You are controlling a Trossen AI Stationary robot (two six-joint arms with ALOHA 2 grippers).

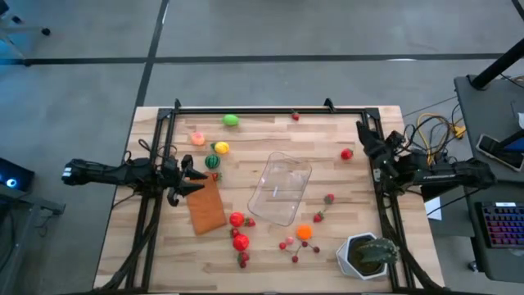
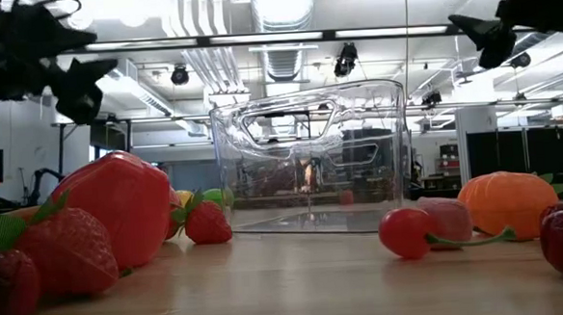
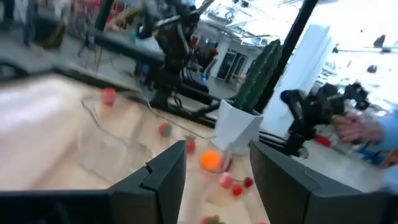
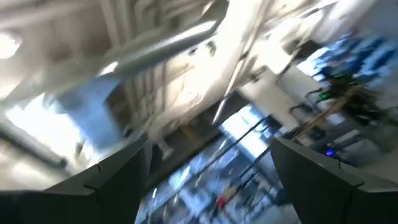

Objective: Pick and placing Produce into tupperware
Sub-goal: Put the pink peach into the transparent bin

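Produce (image 1: 239, 242) is lying scattered over the wooden counter (image 1: 327, 131), none of it in either hand. Left hand (image 1: 190, 174) is hanging at the counter's left side, above the upper corner of the flat brown-orange rectangle (image 1: 206, 206); its wrist view is showing both fingers (image 3: 163, 177) spread apart with nothing between them. Just beside that hand a dark green fruit (image 1: 213, 161) and a yellow one (image 1: 220, 148) are sitting, with a pink piece (image 1: 197, 138) and a lime-green one (image 1: 231, 120) farther toward the far edge. Right hand (image 1: 366, 139) is moving over the counter's right edge, near a small red piece (image 1: 347, 153); its fingers (image 4: 118, 180) seem parted and empty, though that wrist view is blurred. Tupperware (image 1: 281, 189) is standing clear and empty near the middle, tilted diagonally, between the two arms. Red strawberries (image 1: 237, 220) and an orange fruit (image 1: 304, 232) are resting near its front corner, with small cherries (image 1: 296, 248) beyond. A green plant in a white pot (image 1: 366, 254) is occupying the near right corner.
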